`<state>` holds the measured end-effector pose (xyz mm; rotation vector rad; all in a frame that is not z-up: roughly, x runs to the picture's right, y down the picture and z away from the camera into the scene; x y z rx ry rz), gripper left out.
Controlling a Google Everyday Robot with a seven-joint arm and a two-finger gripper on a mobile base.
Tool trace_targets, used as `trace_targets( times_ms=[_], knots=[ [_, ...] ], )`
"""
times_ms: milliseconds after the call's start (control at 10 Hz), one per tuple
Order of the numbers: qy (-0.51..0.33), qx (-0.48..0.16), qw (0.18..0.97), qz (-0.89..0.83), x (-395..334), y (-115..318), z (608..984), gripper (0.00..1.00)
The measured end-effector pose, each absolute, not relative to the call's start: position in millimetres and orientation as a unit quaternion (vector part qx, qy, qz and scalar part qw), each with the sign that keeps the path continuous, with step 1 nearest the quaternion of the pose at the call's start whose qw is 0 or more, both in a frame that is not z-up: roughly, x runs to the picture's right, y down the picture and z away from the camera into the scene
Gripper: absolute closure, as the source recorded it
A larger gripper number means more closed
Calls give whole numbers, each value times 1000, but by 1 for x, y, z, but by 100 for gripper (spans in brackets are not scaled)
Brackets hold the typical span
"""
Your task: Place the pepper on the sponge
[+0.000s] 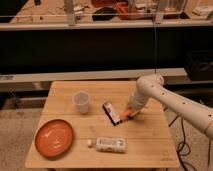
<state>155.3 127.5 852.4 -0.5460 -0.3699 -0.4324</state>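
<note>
Right of centre on the worktop (150, 142), the gripper (128, 114) hangs low at the end of the white arm (167, 97), which reaches in from the right edge of the frame. Its fingers are together, clamped on the pepper (124, 117), which shows as a short orange streak at their tip. That tip is just right of the dark bar (112, 113) with the white stripe, touching it or nearly so. The sponge cannot be made out. No light-blue pad shows on the bare wood, so it most likely lies under the gripper and wrist, hidden from this view. The pepper is in the grip, close above the worktop, about where the sponge would be. Whether it already rests on the pad cannot be told. By my reading, what is left is to set the pepper on the sponge if it is not yet there, then to let it go and draw the arm clear. The pepper's long axis seems to run nearly flat, slanting from lower left to upper right in the frame. Which end is the pointed one cannot be told. The clear cup (81, 101), orange plate (53, 138) and white box (110, 144) stand well apart to the left.
</note>
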Motion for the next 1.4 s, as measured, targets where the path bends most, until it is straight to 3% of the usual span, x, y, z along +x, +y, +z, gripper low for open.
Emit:
trace_targets(
  times_ms=[900, 1400],
  knots=[
    [-185, -257, 923, -220, 161, 107, 862, 97],
    [-189, -257, 918, -237, 151, 103, 870, 47]
  ],
)
